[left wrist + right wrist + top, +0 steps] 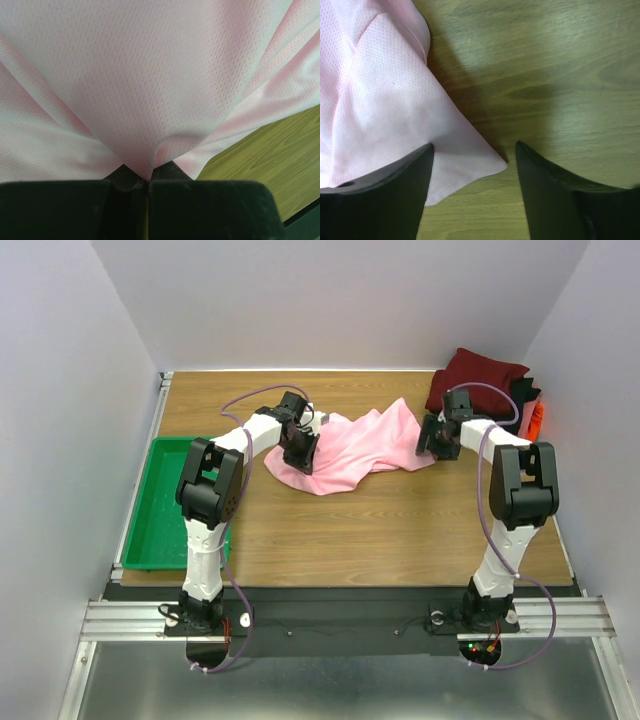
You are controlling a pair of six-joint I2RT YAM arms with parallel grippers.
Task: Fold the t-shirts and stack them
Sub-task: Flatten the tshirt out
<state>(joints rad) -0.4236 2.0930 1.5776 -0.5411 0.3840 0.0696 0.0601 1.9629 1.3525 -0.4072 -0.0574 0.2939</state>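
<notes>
One crumpled light pink cloth t-shirt (pixel 355 450): left gripper (pixel 148 172) pinches its fabric tight, right gripper (pixel 474 150) stands open over a corner.

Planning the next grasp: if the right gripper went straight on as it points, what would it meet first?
Likely the pink t-shirt's corner, flat on the table between the right gripper's open fingers; depth is unclear.
</notes>
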